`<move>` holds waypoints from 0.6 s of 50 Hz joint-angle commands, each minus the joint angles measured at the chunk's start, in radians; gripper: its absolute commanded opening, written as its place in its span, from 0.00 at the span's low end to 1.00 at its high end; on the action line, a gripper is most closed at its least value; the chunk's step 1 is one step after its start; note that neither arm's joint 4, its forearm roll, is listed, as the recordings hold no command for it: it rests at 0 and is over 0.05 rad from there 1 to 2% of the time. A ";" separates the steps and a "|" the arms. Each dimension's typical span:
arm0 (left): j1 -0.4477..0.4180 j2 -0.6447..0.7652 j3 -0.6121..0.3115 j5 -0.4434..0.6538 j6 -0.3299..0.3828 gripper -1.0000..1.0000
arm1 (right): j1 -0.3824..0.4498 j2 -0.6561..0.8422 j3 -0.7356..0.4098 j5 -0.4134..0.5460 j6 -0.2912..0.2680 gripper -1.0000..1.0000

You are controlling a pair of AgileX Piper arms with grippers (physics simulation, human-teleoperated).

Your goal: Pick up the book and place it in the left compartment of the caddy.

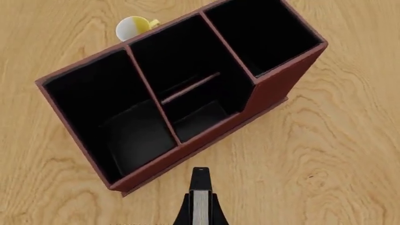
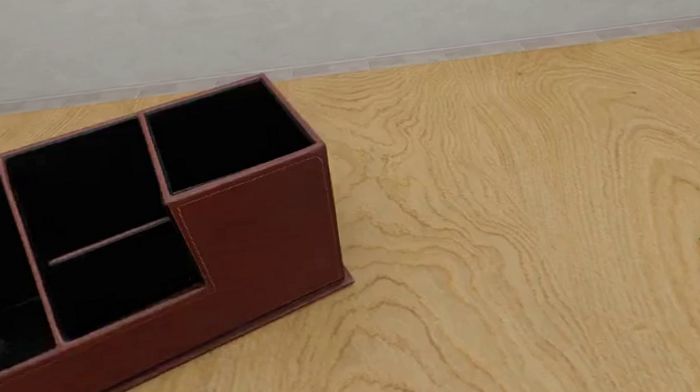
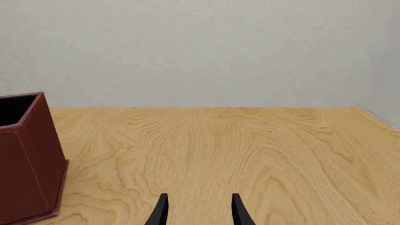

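We see a wooden table (image 2: 537, 193) with the caddy (image 2: 262, 237), a reddish-brown organiser lined in black, at the left of the front view. Its left compartment (image 1: 106, 117) is the long end section, seen from above by the left wrist camera. Just short of the caddy's low front wall, the left gripper (image 1: 200, 206) holds the book (image 1: 201, 199) above the table, its jaws closed on the covers, page edges showing. A yellow and white cup (image 1: 134, 27) sits behind the caddy. Far right of the caddy, the right gripper (image 3: 198, 211) hovers with jaws narrowly apart, holding nothing
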 commanded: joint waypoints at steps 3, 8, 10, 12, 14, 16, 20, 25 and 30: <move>0.093 0.011 -0.048 0.000 0.007 0.00 | 0.000 0.000 0.002 -0.002 0.000 1.00; 0.128 0.019 -0.057 0.000 0.002 0.00 | 0.001 0.000 0.002 -0.002 0.000 1.00; 0.137 0.022 -0.062 0.000 0.005 0.00 | 0.001 0.000 0.002 -0.002 0.000 1.00; 0.145 0.025 -0.062 0.000 0.000 0.00 | 0.001 0.000 0.002 -0.002 0.001 1.00; 0.151 0.026 -0.059 0.000 0.002 0.00 | 0.001 0.000 0.002 -0.002 0.000 1.00; 0.155 0.027 -0.056 0.000 0.001 0.00 | 0.001 0.000 0.002 -0.002 0.000 1.00; 0.168 0.033 -0.053 0.000 -0.005 0.00 | 0.000 0.000 0.002 -0.002 0.000 1.00; 0.196 0.040 -0.053 0.000 0.006 0.00 | 0.000 0.000 0.002 -0.002 0.000 1.00; 0.218 0.053 -0.072 0.000 0.008 0.00 | 0.000 0.000 0.002 -0.002 0.000 1.00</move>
